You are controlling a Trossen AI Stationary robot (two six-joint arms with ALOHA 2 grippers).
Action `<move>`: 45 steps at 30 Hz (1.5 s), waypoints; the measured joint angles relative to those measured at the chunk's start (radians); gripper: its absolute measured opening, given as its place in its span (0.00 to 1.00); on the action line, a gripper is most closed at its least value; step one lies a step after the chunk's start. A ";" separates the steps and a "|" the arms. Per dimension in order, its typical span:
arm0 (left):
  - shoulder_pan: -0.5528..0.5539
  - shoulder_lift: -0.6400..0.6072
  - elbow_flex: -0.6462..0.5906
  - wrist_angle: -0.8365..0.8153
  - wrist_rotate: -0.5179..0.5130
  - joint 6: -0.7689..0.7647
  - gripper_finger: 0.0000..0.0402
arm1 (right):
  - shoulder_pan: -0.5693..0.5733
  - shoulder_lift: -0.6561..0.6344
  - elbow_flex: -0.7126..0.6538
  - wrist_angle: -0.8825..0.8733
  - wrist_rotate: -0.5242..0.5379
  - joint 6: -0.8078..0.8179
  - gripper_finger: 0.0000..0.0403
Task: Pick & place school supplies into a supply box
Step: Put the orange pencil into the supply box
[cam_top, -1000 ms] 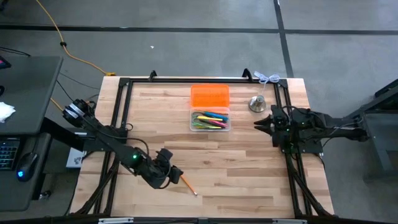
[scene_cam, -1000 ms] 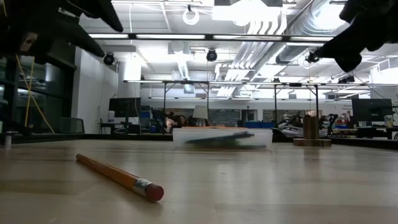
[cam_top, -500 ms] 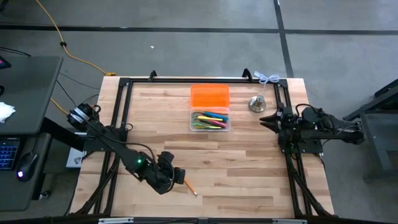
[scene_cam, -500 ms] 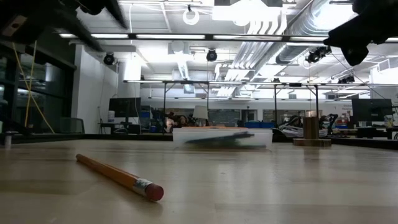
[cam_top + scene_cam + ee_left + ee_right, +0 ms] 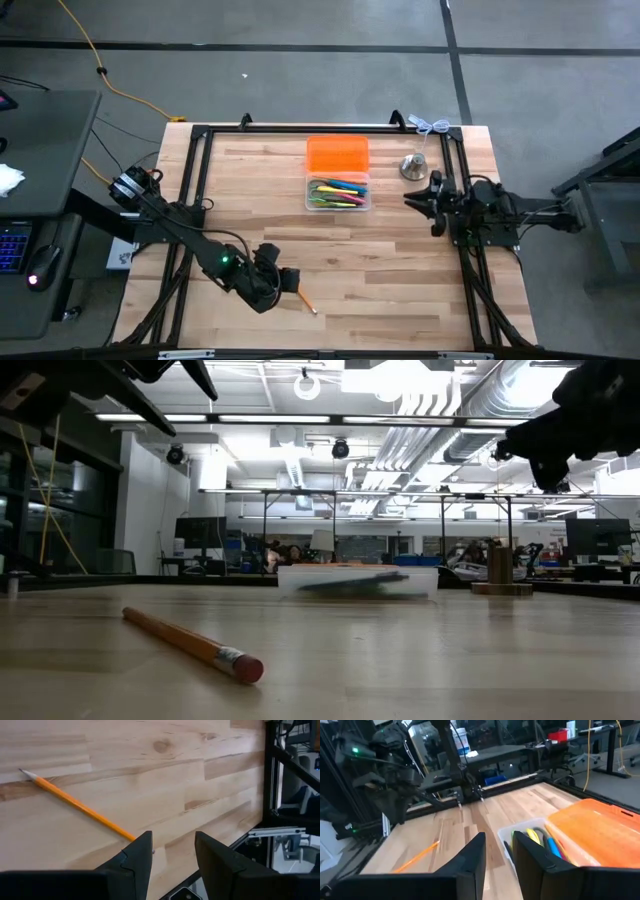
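The pale wooden plank table (image 5: 330, 250) takes up the middle and lower part of the high view, edged by a black metal frame (image 5: 196, 180).

The left arm reaches in over the table's near left part. Its left gripper (image 5: 172, 857) hangs above the wood with its two dark fingers (image 5: 137, 857) parted and nothing between them; the eraser end of the pencil lies just in front of the gap.

The right arm sits at the table's right edge. Its right gripper (image 5: 499, 851) points toward the box, the fingers (image 5: 472, 857) a narrow gap apart and released, holding nothing.

The bright orange rectangular lid (image 5: 337, 154) lies flat near the far edge at the middle. Touching its near side is the small clear rectangular plastic supply box (image 5: 338, 192), upright, with several coloured pens and pencils (image 5: 340, 190) lying inside it: pink, blue, yellow and green show.

A small silver bell-shaped metal object (image 5: 414, 165) stands to the right of the lid, apart from it and near the right gripper.

One long orange-yellow wooden pencil (image 5: 190, 643), with a red eraser, lies loose on the bare table well apart from the box, just beside the left gripper.
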 joint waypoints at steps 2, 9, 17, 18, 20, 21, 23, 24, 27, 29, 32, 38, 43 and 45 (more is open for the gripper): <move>0.000 0.000 0.000 0.001 0.008 -0.015 0.45 | 0.000 0.000 -0.009 0.013 -0.001 -0.026 0.18; 0.000 0.006 0.000 -0.001 0.053 -0.128 0.45 | 0.000 0.000 -0.019 -0.028 -0.001 -0.097 0.18; 0.015 0.036 0.001 -0.001 0.117 -0.301 0.45 | 0.000 0.000 -0.019 -0.091 0.014 -0.129 0.18; 0.025 0.049 0.012 -0.001 0.137 -0.322 0.45 | 0.000 0.000 -0.019 -0.090 0.015 -0.132 0.18; 0.037 0.074 0.030 -0.038 0.177 -0.350 0.45 | 0.000 0.002 -0.019 -0.090 0.015 -0.138 0.18; 0.047 0.088 0.047 -0.067 0.200 -0.362 0.45 | 0.000 0.001 -0.019 -0.093 0.015 -0.138 0.18; 0.069 0.119 0.089 -0.090 0.245 -0.382 0.45 | 0.000 -0.002 -0.019 -0.100 0.015 -0.148 0.18; 0.078 0.130 0.106 -0.137 0.263 -0.391 0.45 | 0.000 0.000 -0.019 -0.097 0.015 -0.153 0.18; 0.105 0.172 0.162 -0.209 0.290 -0.405 0.45 | 0.000 0.000 -0.019 -0.097 0.013 -0.154 0.18; 0.120 0.188 0.185 -0.248 0.290 -0.410 0.45 | 0.000 0.002 -0.019 -0.101 0.013 -0.154 0.18; 0.139 0.221 0.215 -0.237 0.320 -0.426 0.45 | 0.000 -0.003 -0.019 -0.105 0.015 -0.163 0.18; 0.144 0.269 0.225 -0.236 0.400 -0.478 0.45 | 0.000 -0.010 -0.019 -0.112 0.015 -0.186 0.18; 0.144 0.285 0.225 -0.244 0.439 -0.503 0.45 | 0.000 -0.011 -0.019 -0.111 0.014 -0.190 0.18; 0.145 0.291 0.227 -0.246 0.439 -0.508 0.45 | 0.000 -0.011 -0.019 -0.114 0.015 -0.192 0.18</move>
